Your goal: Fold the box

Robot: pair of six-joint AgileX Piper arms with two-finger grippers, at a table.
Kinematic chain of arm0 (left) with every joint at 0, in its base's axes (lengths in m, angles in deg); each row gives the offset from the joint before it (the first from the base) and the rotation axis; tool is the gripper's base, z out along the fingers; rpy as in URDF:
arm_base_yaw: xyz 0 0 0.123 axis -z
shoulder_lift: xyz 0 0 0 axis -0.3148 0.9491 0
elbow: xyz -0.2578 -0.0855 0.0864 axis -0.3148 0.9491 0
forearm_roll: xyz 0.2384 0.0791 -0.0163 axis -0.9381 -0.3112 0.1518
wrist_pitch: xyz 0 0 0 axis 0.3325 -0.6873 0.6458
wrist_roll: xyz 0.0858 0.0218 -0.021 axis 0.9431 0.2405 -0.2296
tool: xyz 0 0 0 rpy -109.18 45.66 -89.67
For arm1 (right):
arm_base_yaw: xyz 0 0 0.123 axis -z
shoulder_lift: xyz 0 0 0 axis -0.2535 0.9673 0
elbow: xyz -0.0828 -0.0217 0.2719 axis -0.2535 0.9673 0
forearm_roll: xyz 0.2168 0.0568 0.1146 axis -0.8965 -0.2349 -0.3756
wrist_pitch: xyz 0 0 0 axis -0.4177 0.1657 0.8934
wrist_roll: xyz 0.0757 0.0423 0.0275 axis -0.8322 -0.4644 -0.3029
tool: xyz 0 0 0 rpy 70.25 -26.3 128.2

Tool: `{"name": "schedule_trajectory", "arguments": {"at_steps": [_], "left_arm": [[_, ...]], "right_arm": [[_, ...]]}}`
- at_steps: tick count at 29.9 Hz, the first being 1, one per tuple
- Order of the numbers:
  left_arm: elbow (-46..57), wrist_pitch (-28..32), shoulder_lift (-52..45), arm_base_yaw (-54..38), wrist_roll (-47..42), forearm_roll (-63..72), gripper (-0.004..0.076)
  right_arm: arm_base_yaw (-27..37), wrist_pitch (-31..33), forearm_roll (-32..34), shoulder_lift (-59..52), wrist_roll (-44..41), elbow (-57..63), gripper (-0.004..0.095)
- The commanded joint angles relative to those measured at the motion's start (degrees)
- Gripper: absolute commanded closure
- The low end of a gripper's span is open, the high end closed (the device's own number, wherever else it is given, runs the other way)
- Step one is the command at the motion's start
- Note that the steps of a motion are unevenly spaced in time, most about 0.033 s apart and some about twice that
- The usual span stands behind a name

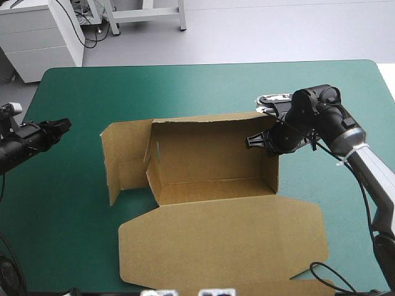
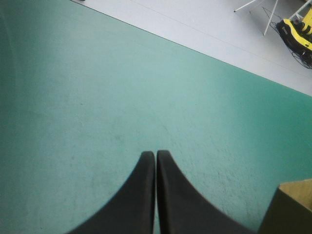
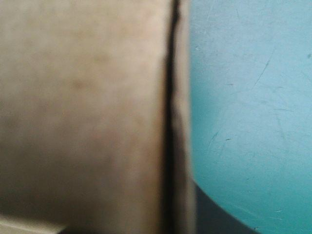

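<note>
Lid: flat at the near edge of the teal-green cover.
Box: middle of the table. Back wall and right wall are up, left flap is splayed outward.
Right gripper: astride the right wall's top edge near the far corner. It reads as pinched on the board.
Left gripper: fingers pressed together and empty, well apart from the box toward the left edge.
Step, my reading: squaring the right wall. Pinch lightly and hold it upright against the back wall. Bring the left arm in for the splayed flap.
High view only: whole layout and both arms.
Right wrist only: board seen edge-on, with cover beyond its outer face.
Left wrist only: bare cover, with one box corner beside the gripper.
</note>
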Motion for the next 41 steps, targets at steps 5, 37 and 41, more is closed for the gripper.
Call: {"name": "schedule_trajectory", "arguments": {"at_steps": [5,37,41], "left_arm": [[-1.4,0.4,-1.5,0.4,0.0,3.9,0.0731],[-1.4,-4.0,-1.5,0.4,0.2,6.0,0.0731],[-1.4,-4.0,-1.5,0.4,0.2,6.0,0.0731]], "right_arm": [[0.1,-9.9,3.0,2.0,-0.3,-1.3,0.0919],[0.1,-19.3,5.9,17.2,1.0,-13.5,0.0267],[0.1,-13.9,6.7,17.2,1.0,-15.9,0.0252]]}}
